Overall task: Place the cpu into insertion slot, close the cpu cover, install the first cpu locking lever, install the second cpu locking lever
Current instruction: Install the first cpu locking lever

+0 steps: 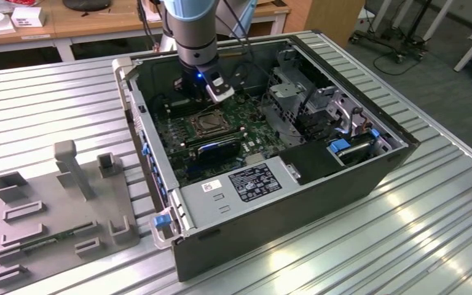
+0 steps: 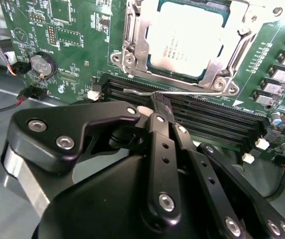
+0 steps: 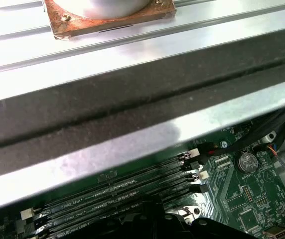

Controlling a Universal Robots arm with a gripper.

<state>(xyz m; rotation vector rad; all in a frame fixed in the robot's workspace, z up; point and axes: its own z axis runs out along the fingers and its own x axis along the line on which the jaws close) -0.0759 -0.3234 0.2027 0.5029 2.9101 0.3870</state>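
Green, silver and black inside a charcoal case

The motherboard [image 2: 82, 59] is deep green with fine pale print. At its centre the cpu [image 2: 182, 40] shows a matt silvery-grey top, framed by the brighter silver cpu cover [image 2: 137, 45]. Along the motherboard run black memory slots [image 2: 217, 124], and the gripper [image 2: 160, 102] over it is glossy black with silver screws. Around the motherboard the case [image 1: 302, 203] is charcoal with blue tabs [image 1: 162, 221], on a table [image 1: 56, 104] striped in pale silver ribs.
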